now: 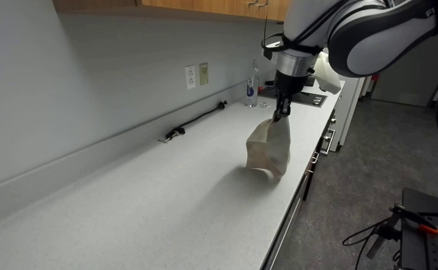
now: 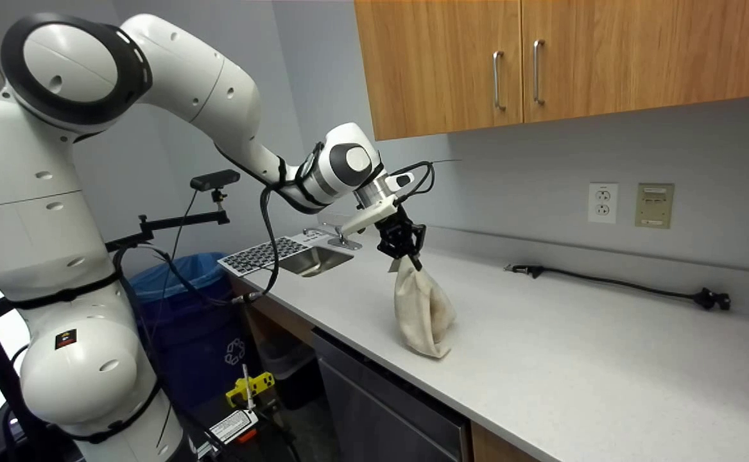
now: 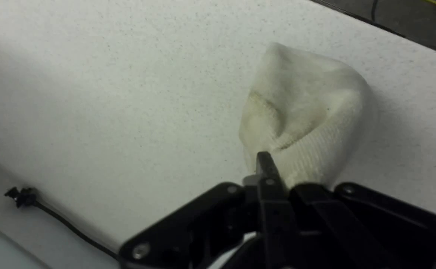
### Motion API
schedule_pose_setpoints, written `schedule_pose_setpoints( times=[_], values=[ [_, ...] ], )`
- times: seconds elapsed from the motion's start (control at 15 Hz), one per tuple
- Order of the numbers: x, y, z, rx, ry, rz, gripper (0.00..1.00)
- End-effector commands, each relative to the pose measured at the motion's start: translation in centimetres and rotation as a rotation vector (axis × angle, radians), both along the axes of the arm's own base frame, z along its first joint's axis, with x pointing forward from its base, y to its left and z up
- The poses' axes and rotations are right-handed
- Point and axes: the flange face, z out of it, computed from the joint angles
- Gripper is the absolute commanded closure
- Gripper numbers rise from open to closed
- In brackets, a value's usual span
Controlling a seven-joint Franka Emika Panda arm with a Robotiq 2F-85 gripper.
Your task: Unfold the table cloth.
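The cream-beige table cloth (image 1: 273,146) hangs gathered from my gripper (image 1: 279,117), which is shut on its upper end. In an exterior view the table cloth (image 2: 418,307) droops as a loose pouch beneath the gripper (image 2: 415,263), with folds along one side. Its lower edge is close to the white counter (image 2: 541,378); I cannot tell whether it touches. From the wrist view, the table cloth (image 3: 315,89) spreads beyond the gripper (image 3: 275,168) with a deep crease across it. The pinched part of the fabric is mostly hidden by the fingers.
A black rod with clamp ends (image 1: 196,122) lies along the wall. Farther back stand a clear bottle (image 1: 253,86) and a dark cooktop (image 1: 305,98). A sink (image 2: 316,260) is beyond the gripper, and wooden cabinets (image 2: 438,64) hang above. The counter's front edge (image 1: 284,221) runs near the cloth.
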Motion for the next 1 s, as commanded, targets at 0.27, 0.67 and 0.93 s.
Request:
schedule_pose_setpoints(
  times=[0.27, 0.67, 0.93],
  values=[
    [-0.2, -1.5, 6.4, 0.246, 0.017, 0.025, 0.99],
    [1.9, -8.8, 1.4, 0.185, -0.219, -0.136, 0.99],
    [2.4, -12.6, -5.3, 0.112, -0.179, -0.259, 0.99]
  ],
)
